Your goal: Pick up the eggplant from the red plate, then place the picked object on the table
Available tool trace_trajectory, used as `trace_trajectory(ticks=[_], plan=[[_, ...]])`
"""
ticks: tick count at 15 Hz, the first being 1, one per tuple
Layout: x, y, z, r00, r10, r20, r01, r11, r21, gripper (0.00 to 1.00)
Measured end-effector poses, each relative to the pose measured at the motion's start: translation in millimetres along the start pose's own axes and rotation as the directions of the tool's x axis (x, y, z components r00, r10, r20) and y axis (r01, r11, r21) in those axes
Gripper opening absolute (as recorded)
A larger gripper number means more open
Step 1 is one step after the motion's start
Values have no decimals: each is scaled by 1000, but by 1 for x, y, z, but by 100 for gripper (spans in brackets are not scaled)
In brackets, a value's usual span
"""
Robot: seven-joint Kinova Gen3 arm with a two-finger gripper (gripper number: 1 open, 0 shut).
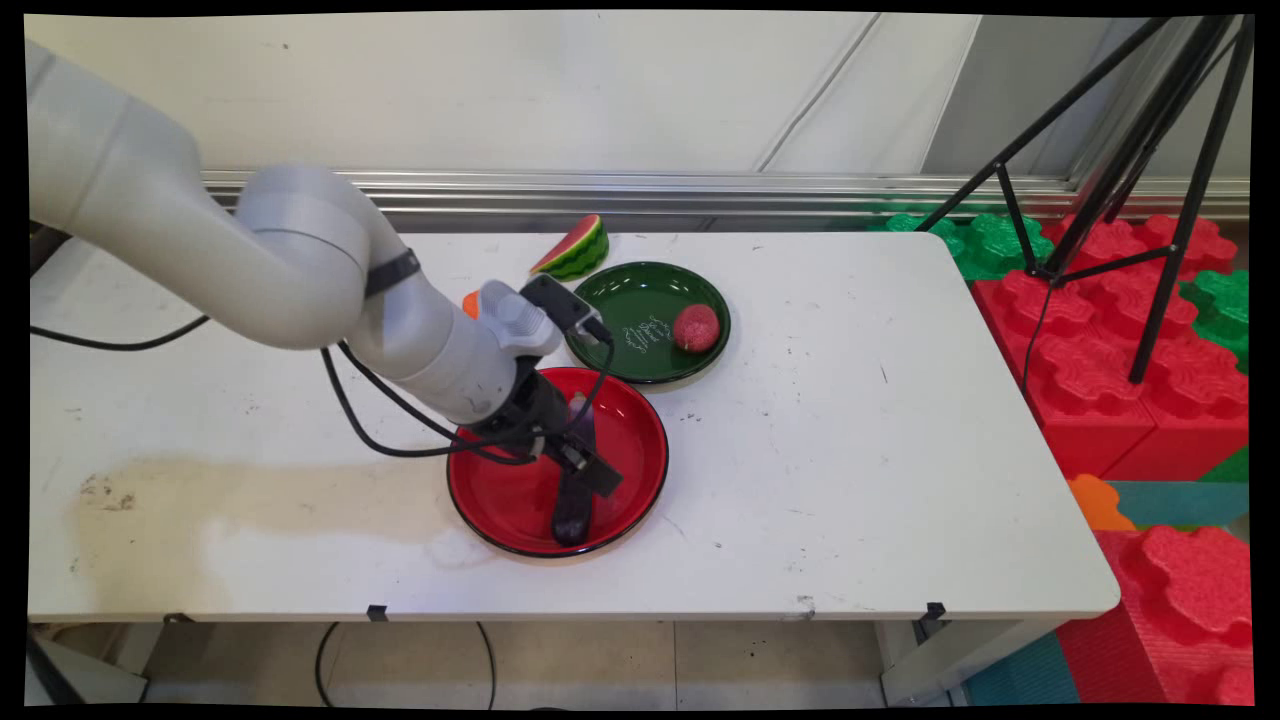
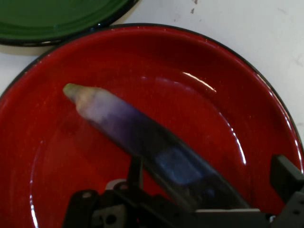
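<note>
So the gripper [image 1: 578, 465] is down low over the red plate [image 1: 640, 470] in the middle of the white counter [image 1: 850, 480], and there's a dark purple eggplant [image 1: 572, 515] lying in that plate. From the main view you mostly just get the black linkage sitting on top of the eggplant, with the dark rounded end poking out toward the plate's near rim.

The hand view fills in a lot more. There the eggplant [image 2: 142, 137] runs diagonally across the red plate [image 2: 228, 71], and you can see it fades from dark purple to a pale, greenish tip, which also shows past the arm in the main view. One black finger [image 2: 285, 178] shows on the right, apart from the eggplant, and another thin black piece rises on its other side. So the jaws look spread wide around it, one on each side, not clamped.

What only the main view gives you: a green plate [image 1: 620, 300] just behind the red one with a round red fruit [image 1: 696, 328] sitting in it, a watermelon slice [image 1: 572, 248] on the counter just behind that plate, and a bit of something orange [image 1: 470, 303] peeking out behind the arm. The hand view only catches the green plate's edge [image 2: 57, 23]. Off to the right there's a black tripod [image 1: 1150, 180] standing on red and green foam blocks [image 1: 1100, 340].
</note>
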State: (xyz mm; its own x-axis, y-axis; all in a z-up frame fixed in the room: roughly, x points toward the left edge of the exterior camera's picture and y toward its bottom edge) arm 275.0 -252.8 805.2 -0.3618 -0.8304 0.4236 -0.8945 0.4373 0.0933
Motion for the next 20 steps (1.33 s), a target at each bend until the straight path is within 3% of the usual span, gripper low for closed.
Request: trace_trajectory(ticks=[10,11,20], plan=[[-5,-4,27,999,-38,3,38,999,3,100],[-6,-4,29,999,-43,2,43,999,5,0],[-5,-5,26,998,-66,-16,66,997,27,0]])
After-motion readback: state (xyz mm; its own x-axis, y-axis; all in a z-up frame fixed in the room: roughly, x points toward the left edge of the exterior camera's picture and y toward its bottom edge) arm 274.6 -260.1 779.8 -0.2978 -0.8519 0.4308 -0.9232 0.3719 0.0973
